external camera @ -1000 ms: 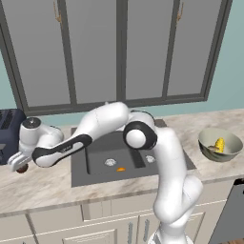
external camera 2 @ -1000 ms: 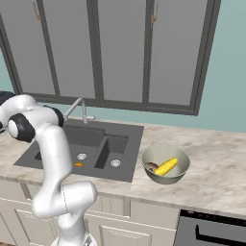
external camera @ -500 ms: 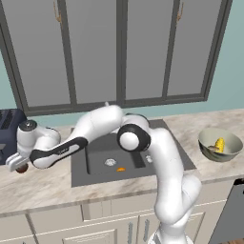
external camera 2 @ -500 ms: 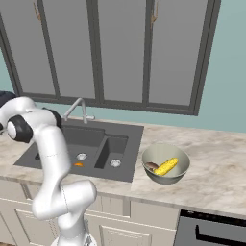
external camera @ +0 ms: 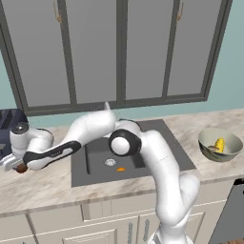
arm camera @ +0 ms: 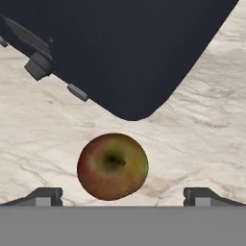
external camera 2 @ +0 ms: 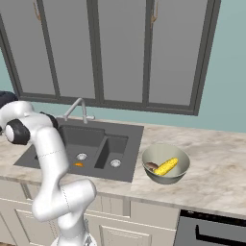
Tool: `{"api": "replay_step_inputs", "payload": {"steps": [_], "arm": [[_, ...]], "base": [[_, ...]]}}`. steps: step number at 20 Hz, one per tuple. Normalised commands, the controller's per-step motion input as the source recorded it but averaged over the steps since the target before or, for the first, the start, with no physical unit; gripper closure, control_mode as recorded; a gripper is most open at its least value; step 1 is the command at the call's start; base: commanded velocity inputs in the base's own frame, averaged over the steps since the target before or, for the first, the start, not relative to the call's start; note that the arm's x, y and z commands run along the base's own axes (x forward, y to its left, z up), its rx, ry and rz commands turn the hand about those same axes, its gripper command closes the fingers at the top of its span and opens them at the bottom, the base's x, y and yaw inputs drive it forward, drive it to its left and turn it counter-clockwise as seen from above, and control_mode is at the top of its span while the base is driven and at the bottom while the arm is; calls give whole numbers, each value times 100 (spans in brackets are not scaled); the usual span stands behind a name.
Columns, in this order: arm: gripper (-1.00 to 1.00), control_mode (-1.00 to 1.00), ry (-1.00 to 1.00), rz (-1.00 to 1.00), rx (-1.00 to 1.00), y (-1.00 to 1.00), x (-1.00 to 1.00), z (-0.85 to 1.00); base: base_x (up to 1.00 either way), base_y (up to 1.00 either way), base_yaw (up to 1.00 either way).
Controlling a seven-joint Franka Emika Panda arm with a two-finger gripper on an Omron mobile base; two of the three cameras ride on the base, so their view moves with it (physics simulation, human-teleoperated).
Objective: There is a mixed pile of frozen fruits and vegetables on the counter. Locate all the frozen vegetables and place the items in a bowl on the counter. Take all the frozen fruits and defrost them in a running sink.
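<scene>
A red and yellow-green round fruit [arm camera: 113,166] lies on the beige counter [arm camera: 192,134] just below my open gripper [arm camera: 122,197], centred between the two fingertips [arm camera: 45,196]. In the left base view the gripper [external camera: 13,165] hangs at the far left over that fruit [external camera: 21,169], beside the toaster. The orange ball [external camera: 121,168] rests in the large basin of the sink [external camera: 95,147], also seen as orange ball [external camera 2: 78,164] in sink [external camera 2: 91,137]. The bowl [external camera 2: 168,179] on the right holds the corn cob [external camera 2: 166,166] and the mushroom [external camera 2: 151,166].
A dark blue toaster [arm camera: 120,48] stands right behind the fruit, its corner close to the hand; it appears as toaster [external camera: 9,124] at the far left. The silver faucet [external camera 2: 77,108] rises behind the sink. Grey cabinet doors line the wall.
The hand has settled slightly lower and further left over the red and yellow-green fruit, and the elbow has swung left. The jaws have stayed open.
</scene>
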Motion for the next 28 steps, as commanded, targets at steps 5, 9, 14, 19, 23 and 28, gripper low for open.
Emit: {"api": "replay_step_inputs", "payload": {"steps": [5,9,14,19,23,28], "arm": [[-100,-100,2,-7,0,9,9,-21],[-100,-100,2,-6,0,2,18,-22],[-100,-100,1,-5,0,8,29,-19],[100,-100,6,-5,0,14,5,-22],[100,-100,10,-6,0,1,-3,-14],[100,-100,14,-6,0,0,0,-5]], "base": [[0,0,0],[0,0,0],[0,0,0],[0,0,0],[0,0,0],[0,0,0]]}}
